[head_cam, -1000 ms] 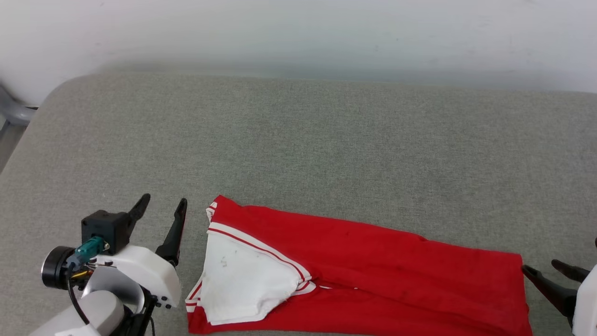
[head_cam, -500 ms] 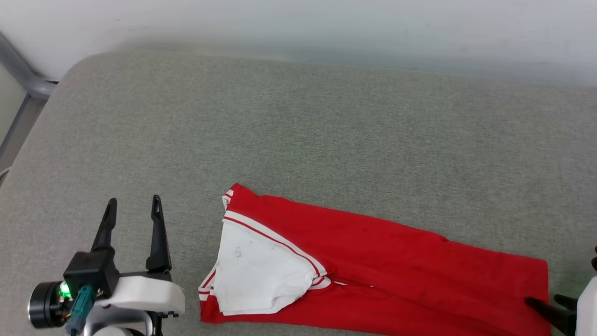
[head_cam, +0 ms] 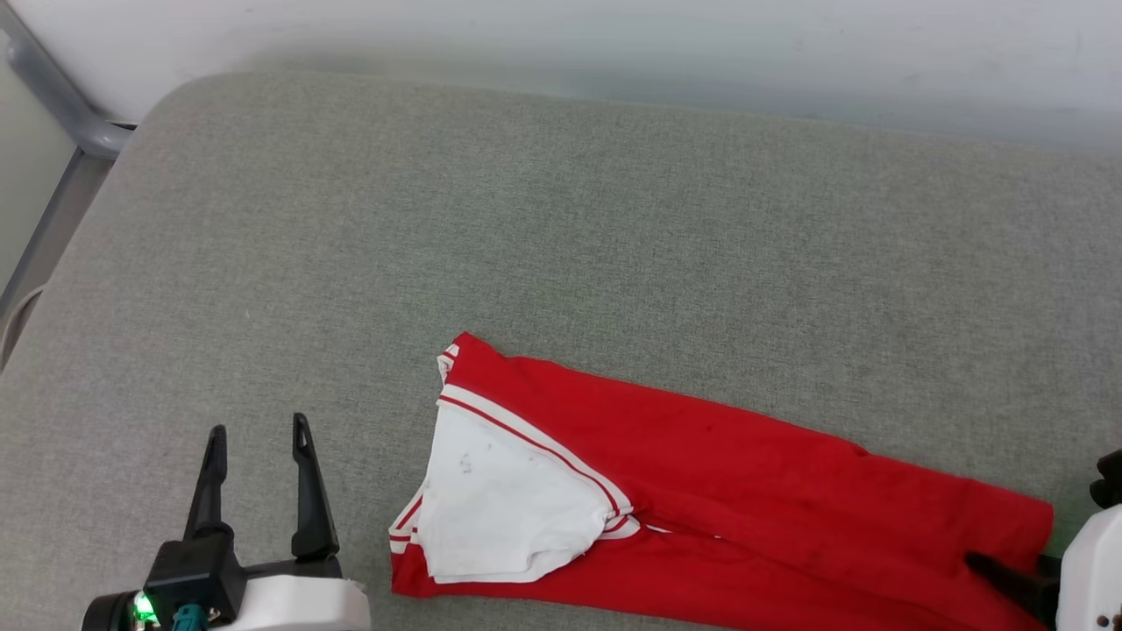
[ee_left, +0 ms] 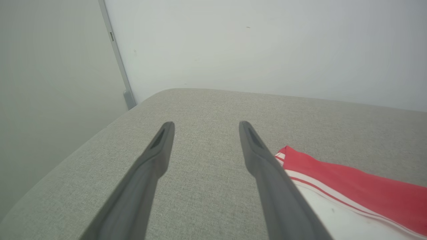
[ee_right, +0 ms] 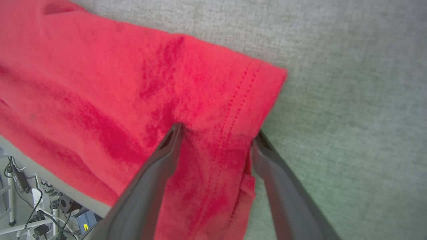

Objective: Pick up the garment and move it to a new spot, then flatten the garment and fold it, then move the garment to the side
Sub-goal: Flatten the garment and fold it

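Head view: the garment (head_cam: 745,491) is lying as a long red strip across the near part of the grey padded surface (head_cam: 561,219). Its white sleeve is resting folded on top at the left end. The left gripper (head_cam: 259,425) is hovering well apart from that end, jaws standing wide and holding nothing.

Left wrist view: the fingers (ee_left: 156,150) are pointing over bare padding, and the garment's striped trim (ee_left: 300,176) is showing just beside the right-hand finger.

Right wrist view: the right gripper (ee_right: 218,130) is straddling the stitched hem corner, jaws fully spread and gripping nothing. One finger is pressing on red cloth while the other is sitting at the hem's edge.

Assessment: a grasp of the right end appears to be in preparation. The right fingers should be pushing low enough to be catching every layer. The left gripper should be staying open and clear of the sleeve end while the right one is closing.
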### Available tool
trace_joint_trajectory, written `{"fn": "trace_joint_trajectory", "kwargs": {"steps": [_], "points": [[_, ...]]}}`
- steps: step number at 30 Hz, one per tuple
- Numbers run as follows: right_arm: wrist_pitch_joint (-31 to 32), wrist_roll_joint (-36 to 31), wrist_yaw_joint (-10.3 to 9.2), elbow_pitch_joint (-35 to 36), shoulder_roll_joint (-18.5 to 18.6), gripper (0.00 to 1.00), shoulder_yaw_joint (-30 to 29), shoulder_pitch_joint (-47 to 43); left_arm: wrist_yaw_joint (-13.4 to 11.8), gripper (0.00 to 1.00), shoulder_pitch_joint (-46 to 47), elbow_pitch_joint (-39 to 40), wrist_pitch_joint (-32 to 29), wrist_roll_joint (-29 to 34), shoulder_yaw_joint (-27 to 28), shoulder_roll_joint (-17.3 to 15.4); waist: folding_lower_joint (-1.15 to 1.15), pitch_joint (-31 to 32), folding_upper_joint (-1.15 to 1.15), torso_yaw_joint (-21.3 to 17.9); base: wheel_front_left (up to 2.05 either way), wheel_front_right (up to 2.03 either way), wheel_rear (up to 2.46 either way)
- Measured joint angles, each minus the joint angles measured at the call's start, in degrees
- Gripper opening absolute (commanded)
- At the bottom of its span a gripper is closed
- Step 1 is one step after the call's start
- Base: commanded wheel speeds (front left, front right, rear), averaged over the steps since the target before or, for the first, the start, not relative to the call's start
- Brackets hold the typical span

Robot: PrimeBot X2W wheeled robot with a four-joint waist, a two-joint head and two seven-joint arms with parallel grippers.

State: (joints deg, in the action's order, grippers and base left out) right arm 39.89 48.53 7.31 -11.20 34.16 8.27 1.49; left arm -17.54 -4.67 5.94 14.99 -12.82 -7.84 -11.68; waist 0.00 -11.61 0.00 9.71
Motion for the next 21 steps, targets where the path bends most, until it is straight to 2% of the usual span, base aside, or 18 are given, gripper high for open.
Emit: {"fn": "trace_joint_trajectory", "kwargs": {"steps": [3, 4, 5, 6, 13, 21], "points": [[-1.12, 0.55, -0.24, -0.46, 0.15, 1.00, 1.54, 0.64, 2.03, 1.00, -0.71, 0.25, 0.00, 3.16, 1.94, 2.03, 0.00, 0.03, 0.00, 0.18, 0.00, 0.00, 0.00], [-1.63, 0.84, -0.24, -0.64, 0.29, 0.47, 1.94, 0.74, 2.65, 1.00, -0.91, 0.27, 0.00, 3.83, 2.63, 2.75, 0.00, 0.06, 0.00, 0.24, 0.00, 0.00, 0.00], [-2.12, 1.02, -0.24, -0.76, 0.47, 0.12, 2.33, 0.82, 3.18, 1.00, -0.99, 0.25, 0.00, 4.36, 3.12, 3.49, 0.00, 0.10, 0.00, 0.27, 0.00, 0.00, 0.00], [-2.75, 1.33, -0.24, -0.85, 0.65, 0.00, 2.74, 0.96, 3.76, 1.00, -1.07, 0.25, 0.00, 4.97, 3.61, 3.94, 0.00, 0.11, 0.00, 0.25, 0.00, 0.00, 0.00], [-6.61, 3.58, 0.21, -1.09, 1.26, 0.00, 4.58, 1.94, 6.26, 1.00, -1.48, 0.96, 0.00, 9.00, 6.04, 5.70, 0.00, 0.66, 0.00, -0.21, 0.00, 0.00, 0.00], [-9.51, 5.69, 0.24, -2.79, 4.56, 0.00, 1.10, 1.92, 7.32, 1.00, -1.86, 1.19, 0.00, 10.61, 6.73, 6.95, 0.01, 1.33, 0.00, -0.89, 0.00, 0.00, 0.00]]}}
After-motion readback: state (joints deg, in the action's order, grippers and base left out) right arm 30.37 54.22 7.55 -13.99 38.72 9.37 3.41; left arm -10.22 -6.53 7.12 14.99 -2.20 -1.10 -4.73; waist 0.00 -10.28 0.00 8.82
